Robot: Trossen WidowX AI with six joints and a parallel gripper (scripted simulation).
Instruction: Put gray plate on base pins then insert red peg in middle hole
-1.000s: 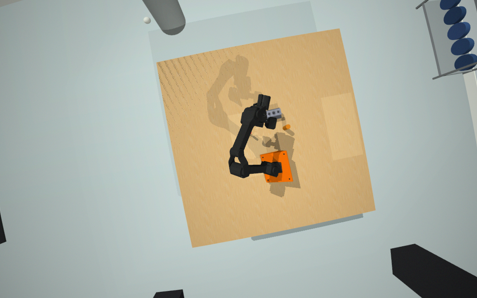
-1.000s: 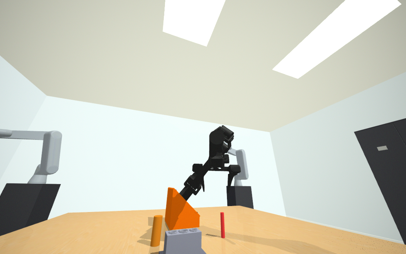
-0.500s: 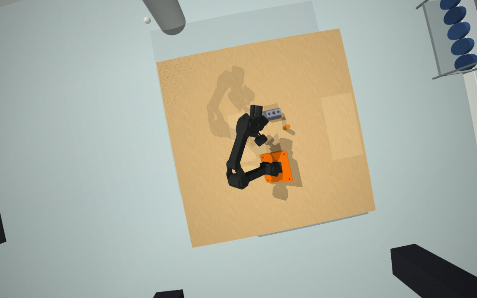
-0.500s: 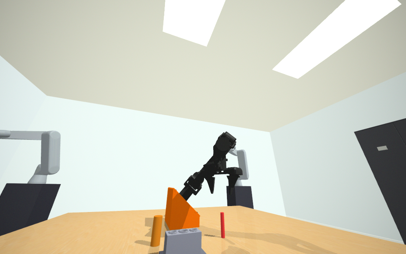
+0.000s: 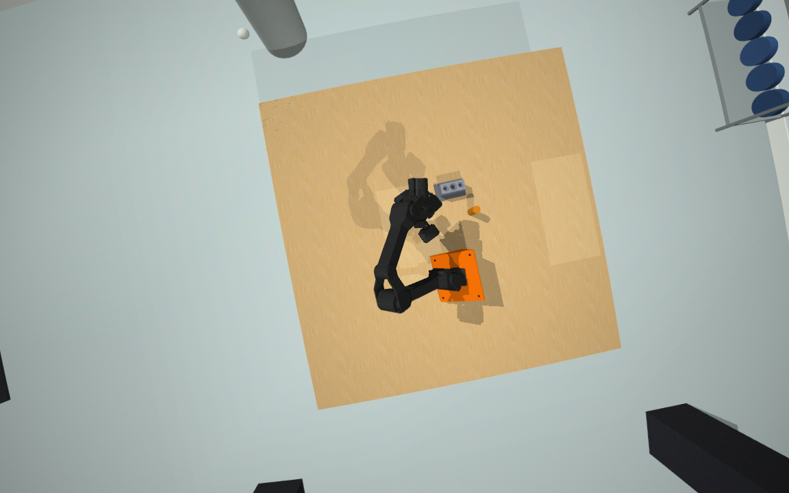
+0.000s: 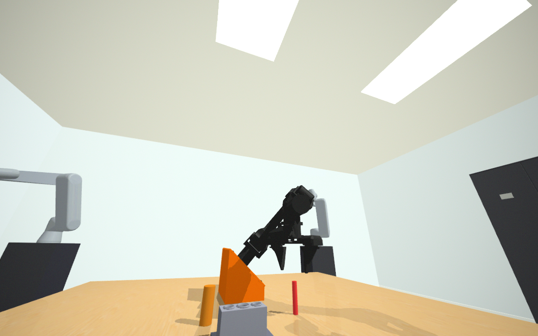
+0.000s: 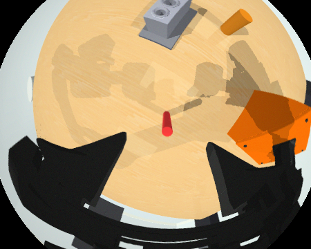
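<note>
Table top: pale, wood-look, fine streaked grain, soft sheen.
Peg: slim red cylinder, smooth, plastic-look.
Block: gray, rectangular, with round holes, smooth, matt.
Cylinder: thick orange-brown, smooth, plain.
Mount: bright orange, angular, smooth, plastic-look.
Gripper: black, pointed-fingered, matt, plastic-look.

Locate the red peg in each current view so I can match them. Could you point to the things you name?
Top: not visible.
Exterior: the red peg (image 6: 295,298) (image 7: 166,124) stands low, right of centre, below the gripper (image 6: 293,270) (image 7: 168,141).
Wrist: about mid-frame, just beyond the open fingertips.
Shared landmark: the orange cylinder (image 5: 474,210) (image 6: 207,305) (image 7: 236,22).
</note>
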